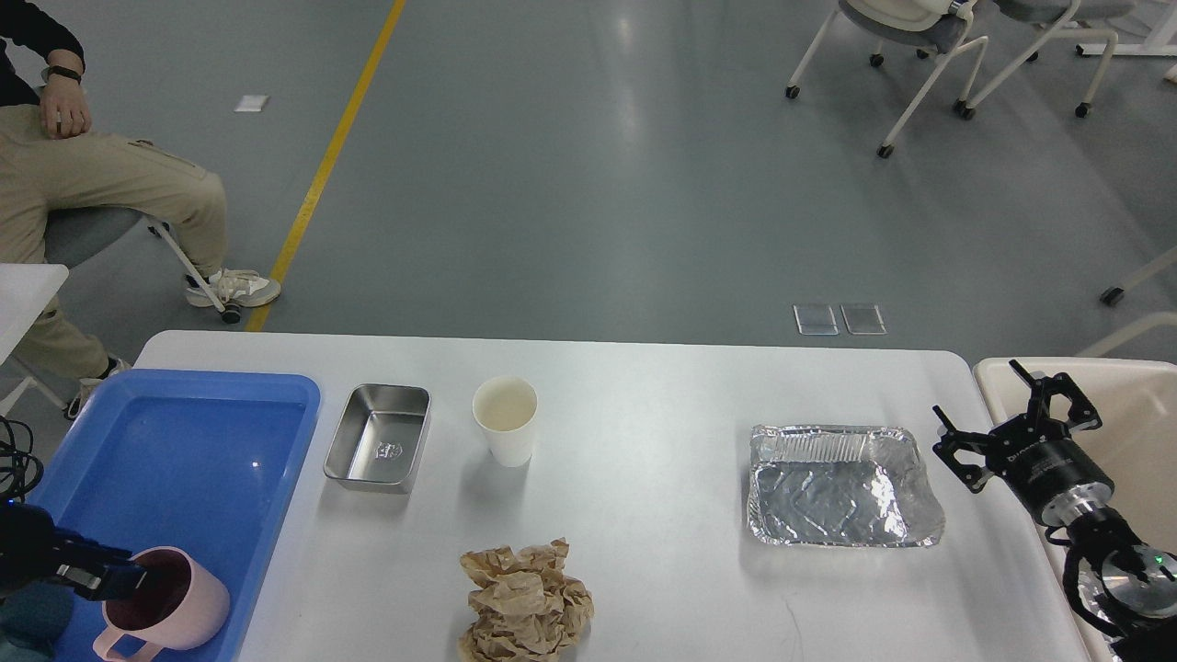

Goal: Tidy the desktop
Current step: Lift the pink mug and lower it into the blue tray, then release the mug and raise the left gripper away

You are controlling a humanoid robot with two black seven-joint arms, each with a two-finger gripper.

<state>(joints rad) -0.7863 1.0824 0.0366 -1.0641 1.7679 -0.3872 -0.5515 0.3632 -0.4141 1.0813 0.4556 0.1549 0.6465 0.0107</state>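
Note:
The white desktop (644, 395) holds a steel box (379, 448), a white paper cup (505, 419), a ball of crumpled brown paper (525, 602) and a crinkled foil tray (841, 485). At the near left, my left gripper (118, 582) is shut on the rim of a pink mug (179, 607), low over the near end of the blue tray (198, 460). My right gripper (1013, 418) stands open with nothing in it, at the desktop's right edge, just right of the foil tray.
A cream-coloured bin (1145, 395) stands against the desktop's right side, behind my right gripper. A seated person (101, 184) is beyond the far left corner. Wheeled chairs (919, 55) stand on the grey floor at the far right.

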